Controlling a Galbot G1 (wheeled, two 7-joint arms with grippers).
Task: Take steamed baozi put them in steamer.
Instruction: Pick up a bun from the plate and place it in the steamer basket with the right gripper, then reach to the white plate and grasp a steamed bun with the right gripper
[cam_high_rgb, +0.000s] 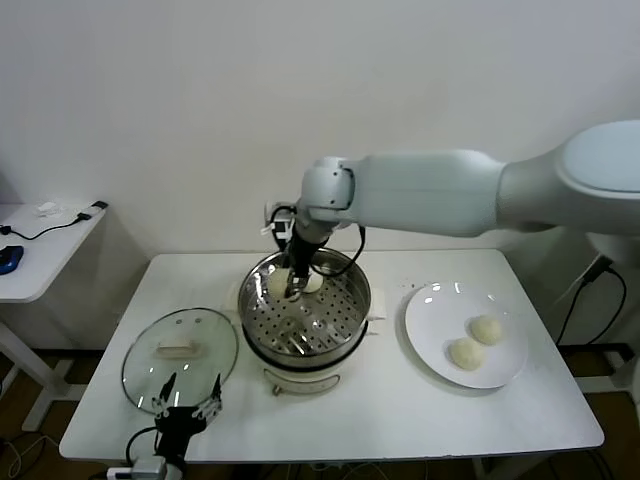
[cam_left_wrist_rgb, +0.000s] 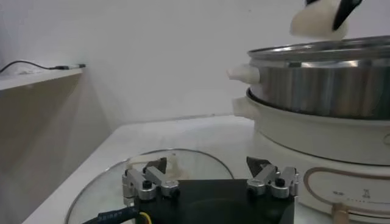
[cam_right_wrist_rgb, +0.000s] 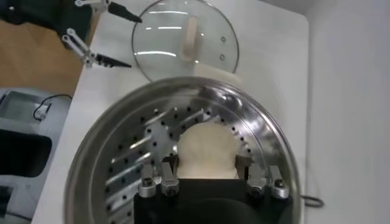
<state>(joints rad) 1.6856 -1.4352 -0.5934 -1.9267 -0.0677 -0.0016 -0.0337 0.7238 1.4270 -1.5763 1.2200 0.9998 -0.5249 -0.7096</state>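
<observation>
Right hand, head view: right hand (cam_high_rgb: 296, 284) reaches into the steamer (cam_high_rgb: 304, 308), gripping a baozi (cam_high_rgb: 280, 283); two baozi (cam_high_rgb: 476, 342) lie on the plate (cam_high_rgb: 425, 330).
Left wrist view: left hand (cam_left_wrist_rgb: 210, 176) spread wide above the glass lid (cam_left_wrist_rgb: 109, 189).
Right wrist view: baozi (cam_right_wrist_rgb: 207, 152) clamped over the steamer's perforated tray (cam_right_wrist_rgb: 131, 164).

Right arm (cam_high_rgb: 470, 190): smooth pale grey-white casing, rounded joint housings, black cable looped at the wrist. Right pincer (cam_right_wrist_rgb: 207, 167): black body, silver metal finger links with dark screws. Left pincer (cam_high_rgb: 186, 400): black base plate, silver jointed links, black pointed tips, black cable with yellow detail.
</observation>
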